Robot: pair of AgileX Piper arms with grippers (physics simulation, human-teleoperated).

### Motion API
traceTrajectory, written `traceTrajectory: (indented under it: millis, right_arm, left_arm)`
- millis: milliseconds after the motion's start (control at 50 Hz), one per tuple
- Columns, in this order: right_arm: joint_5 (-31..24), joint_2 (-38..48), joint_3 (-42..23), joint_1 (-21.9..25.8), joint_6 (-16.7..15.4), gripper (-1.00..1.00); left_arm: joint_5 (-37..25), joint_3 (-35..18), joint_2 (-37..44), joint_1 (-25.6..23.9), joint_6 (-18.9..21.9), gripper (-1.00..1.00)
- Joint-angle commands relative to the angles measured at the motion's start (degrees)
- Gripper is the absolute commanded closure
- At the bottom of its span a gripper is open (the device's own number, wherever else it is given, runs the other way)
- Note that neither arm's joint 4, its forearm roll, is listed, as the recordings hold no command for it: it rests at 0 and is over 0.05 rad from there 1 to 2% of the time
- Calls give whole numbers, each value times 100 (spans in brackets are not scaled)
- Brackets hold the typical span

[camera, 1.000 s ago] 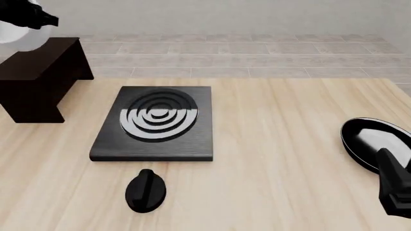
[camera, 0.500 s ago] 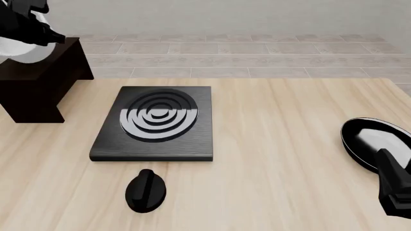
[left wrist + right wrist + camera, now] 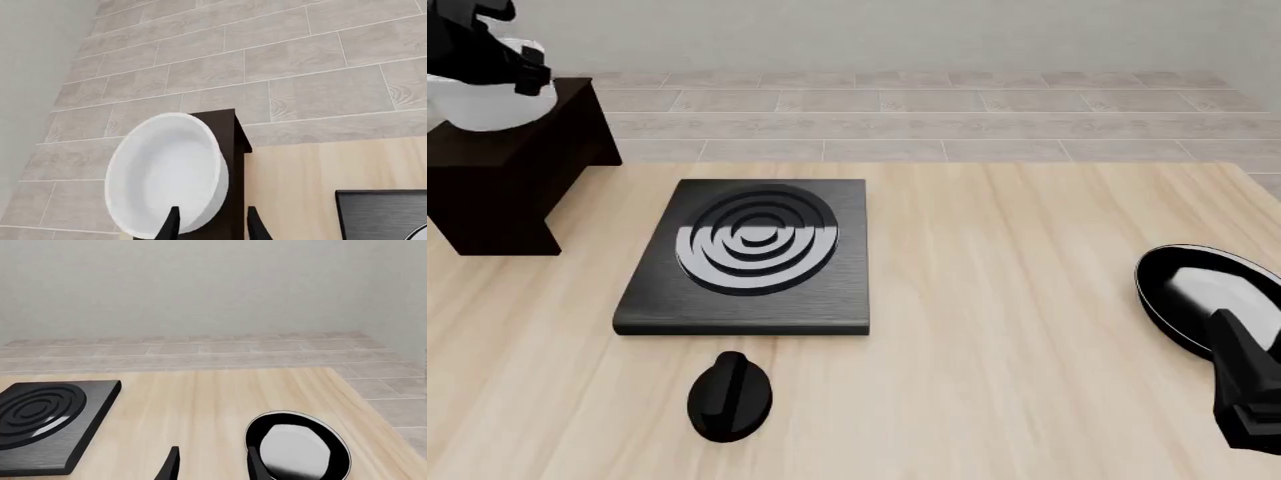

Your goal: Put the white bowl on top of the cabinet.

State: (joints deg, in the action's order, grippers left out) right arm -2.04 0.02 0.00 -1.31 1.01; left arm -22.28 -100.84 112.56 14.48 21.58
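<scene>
The white bowl (image 3: pixel 483 104) sits upright on the flat top of the dark cabinet (image 3: pixel 510 175) at the table's far left. My left gripper (image 3: pixel 526 72) hangs just above the bowl's right rim. In the left wrist view the bowl (image 3: pixel 163 177) rests on the cabinet (image 3: pixel 231 150), and my left gripper (image 3: pixel 212 226) stands open with its fingers astride the bowl's near rim and well apart from it. My right gripper (image 3: pixel 1232 330) is open at the table's near right and holds nothing; it also appears in its own wrist view (image 3: pixel 210 465).
A flat black stove slab (image 3: pixel 754 250) with rings lies mid-table, with a black oval knob-like object (image 3: pixel 730 395) in front of it. A black-rimmed plate (image 3: pixel 1194 290) lies at the right edge, just ahead of my right gripper. Tiled floor runs beyond the table's far edge.
The bowl came down from above the cabinet and settled level on its top. The left gripper moved down and slightly right with it. The right arm stayed still.
</scene>
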Motion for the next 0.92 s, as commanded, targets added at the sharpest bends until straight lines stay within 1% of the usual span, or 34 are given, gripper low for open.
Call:
traceTrajectory:
  millis: [20, 260, 400, 460, 520, 560, 600, 620, 680, 720, 780, 820, 860, 900, 920]
  right_arm:
    - [-2, 0, 0, 5, -12, -100]
    - [4, 0, 0, 5, -26, -100]
    - [3, 0, 0, 6, -26, -100]
    - [2, 0, 0, 7, -25, -100]
    - [3, 0, 0, 7, -27, -100]
    - [4, 0, 0, 7, -22, -100]
    - [4, 0, 0, 10, -21, -100]
    - [5, 1, 0, 11, -20, -100]
    - [7, 1, 0, 12, -21, -100]
    - [8, 1, 0, 13, -22, -100]
    - [12, 1, 0, 13, -25, -100]
    - [28, 2, 0, 11, -23, -100]
    - [35, 4, 0, 13, -28, -100]
    - [37, 5, 0, 15, -29, -100]
    - [39, 6, 0, 14, -29, -100]
  left_arm:
    - [-53, -197, -81, 90, 36, -100]
    - [-42, -394, -235, -3, -30, -100]
    - [35, -296, -471, -156, -70, -100]
    - [110, -165, -620, -220, -173, -100]
    - [267, 60, -796, -243, -217, -100]
    - [287, 176, -944, -298, -469, -100]
    - [471, 527, -1125, -382, -204, -100]
    - [469, 558, -1161, -368, -260, -100]
    - [622, 888, -1448, -418, -302, -100]
    - [648, 961, -1515, -433, -368, -100]
    - [876, 1405, -1870, -457, -577, -100]
    - [1160, 1941, -2151, -569, -547, -100]
    - [1380, 2323, -2371, -598, -653, -100]
    - [1539, 2632, -2613, -649, -644, -100]
    - [1653, 2788, -2735, -646, -704, -100]
